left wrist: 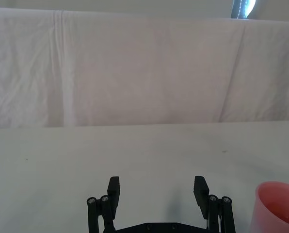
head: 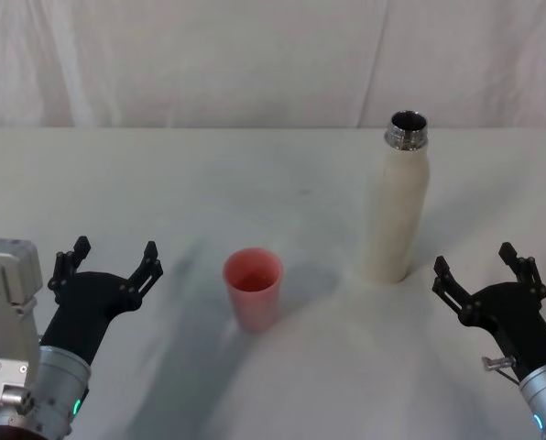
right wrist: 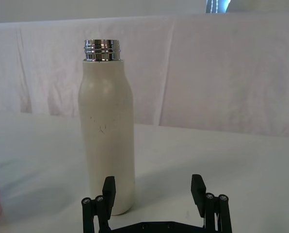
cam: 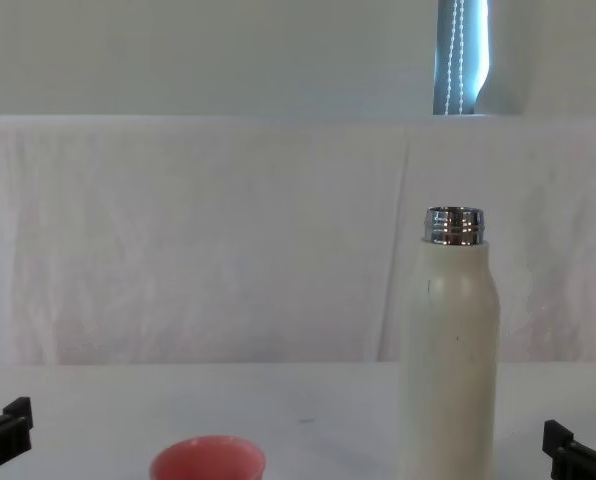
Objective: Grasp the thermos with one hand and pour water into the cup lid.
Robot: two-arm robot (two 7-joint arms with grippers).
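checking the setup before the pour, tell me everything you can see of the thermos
The tall cream-white matte thermos stands upright on the white table, uncapped, its shiny threaded steel neck open at the top. Faint dark scuffs mark its side. It sits to the right of the small salmon-pink cup lid, apart from it. Nothing touches it; the open right gripper waits nearby.

The thermos [right wrist: 108,141] had a matt cream body, faintly scuffed, under a glossy threaded steel neck [right wrist: 102,50]. The cup lid [head: 252,287] looked like smooth, dull pink plastic. The table top was smooth and plain white, and a wrinkled cloth backdrop [cam: 198,240] hung behind. Both grippers' fingers [left wrist: 114,190] were matt black.
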